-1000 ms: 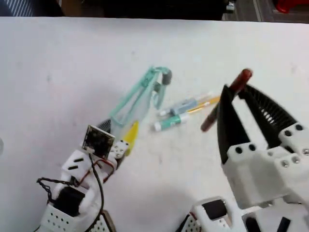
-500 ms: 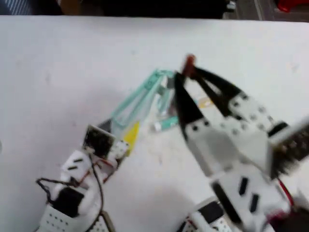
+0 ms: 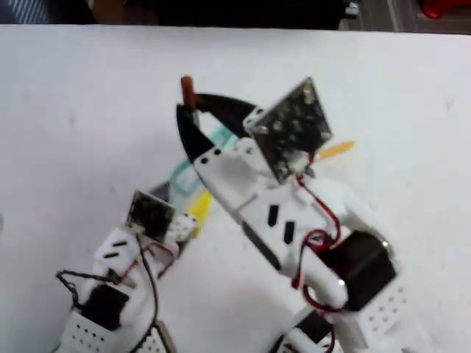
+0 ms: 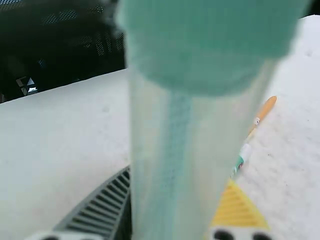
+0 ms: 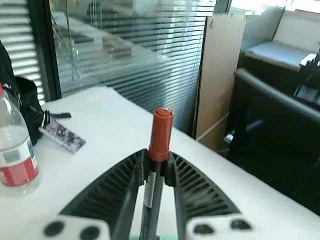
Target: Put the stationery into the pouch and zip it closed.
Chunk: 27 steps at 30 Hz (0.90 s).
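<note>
We count one white table [image 3: 88,95], two arms, one pouch, one water bottle and three pens. The right arm lies slantwise over the middle of the table. Its right gripper [image 3: 190,107] has black ribbed fingers pressed on a red-capped pen [image 5: 161,134], which stands upright between them with its cap above the tips. The left arm sits by the table's near edge, toward the near left corner. Its left gripper [image 3: 182,197], with one grey finger and one yellow, pinches an end of the pouch [image 4: 170,130].

The pouch is long and narrow, of pale see-through stuff with a teal zip band down it and teal trim at the end. It lies near the table's middle, slanting away from the left gripper and partly under the right arm.

The water bottle [image 5: 15,150], clear with a red label, stands upright on the table. An orange pen [image 3: 335,151] lies right of the middle, apart from the pouch. A white and teal pen [image 4: 240,160] lies just beside its end.
</note>
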### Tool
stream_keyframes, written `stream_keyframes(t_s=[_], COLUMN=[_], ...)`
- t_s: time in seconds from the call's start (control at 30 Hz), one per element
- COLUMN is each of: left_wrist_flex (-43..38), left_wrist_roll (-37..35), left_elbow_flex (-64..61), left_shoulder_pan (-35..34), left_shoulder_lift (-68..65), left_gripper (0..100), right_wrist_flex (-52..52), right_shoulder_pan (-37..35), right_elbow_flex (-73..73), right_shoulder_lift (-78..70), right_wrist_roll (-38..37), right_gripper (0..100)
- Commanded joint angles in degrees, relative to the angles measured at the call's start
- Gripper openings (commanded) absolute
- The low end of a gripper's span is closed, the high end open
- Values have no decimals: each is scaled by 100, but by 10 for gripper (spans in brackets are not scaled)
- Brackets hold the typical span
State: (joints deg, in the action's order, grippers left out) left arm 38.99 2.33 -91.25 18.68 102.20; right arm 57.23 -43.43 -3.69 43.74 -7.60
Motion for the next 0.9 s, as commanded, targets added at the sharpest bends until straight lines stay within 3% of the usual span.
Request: stream_keyframes(t_s=[0.0, 0.17, 0.37, 0.87], left_wrist_flex=[44, 35, 35, 44], left_wrist_roll=[-26, -26, -26, -9], left_elbow_flex=[44, 35, 35, 26], left_shoulder_pan=[-40, -40, -40, -40], left_shoulder_lift=[13, 13, 13, 13], left_gripper=[180, 180, 180, 180], right_wrist_flex=[92, 426, 699, 681], right_shoulder_pan=[-66, -66, -66, 57], right_elbow_flex=[-158, -167, -167, -158], right_shoulder_lift=[-13, -13, -13, -4], right_wrist_roll=[-44, -88, -88, -88], right_gripper=[16, 44, 297, 238])
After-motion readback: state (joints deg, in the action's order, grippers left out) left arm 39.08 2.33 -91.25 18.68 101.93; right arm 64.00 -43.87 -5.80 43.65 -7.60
